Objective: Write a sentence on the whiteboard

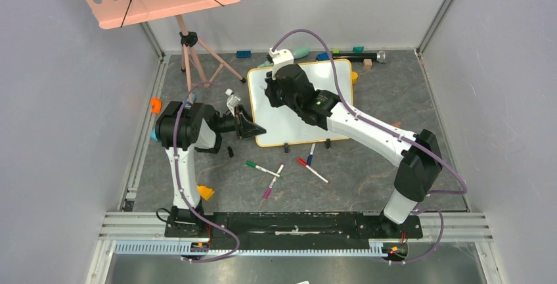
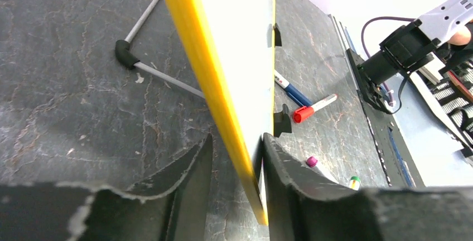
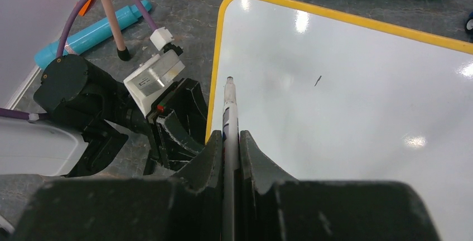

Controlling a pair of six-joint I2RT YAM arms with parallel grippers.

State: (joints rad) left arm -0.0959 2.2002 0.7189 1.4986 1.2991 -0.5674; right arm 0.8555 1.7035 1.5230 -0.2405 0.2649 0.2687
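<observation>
The whiteboard [image 1: 332, 77] is crowded along its left edge. The left gripper [image 1: 253, 128] is closing on the yellow rim, and the right gripper [image 1: 271, 91] hangs just beside it over the board with a marker [image 3: 228, 104]. The right arm [image 1: 368, 129] crosses the board's right edge, but the far right corner is uncovered. In front of the board, four loose markers [image 1: 312, 170] clutter the bench [image 1: 387, 93], which is bare to the board's right. The music-stand legs [image 1: 197, 60] stand beyond the left corner, and small objects [image 1: 361, 55] line the far edge.
</observation>
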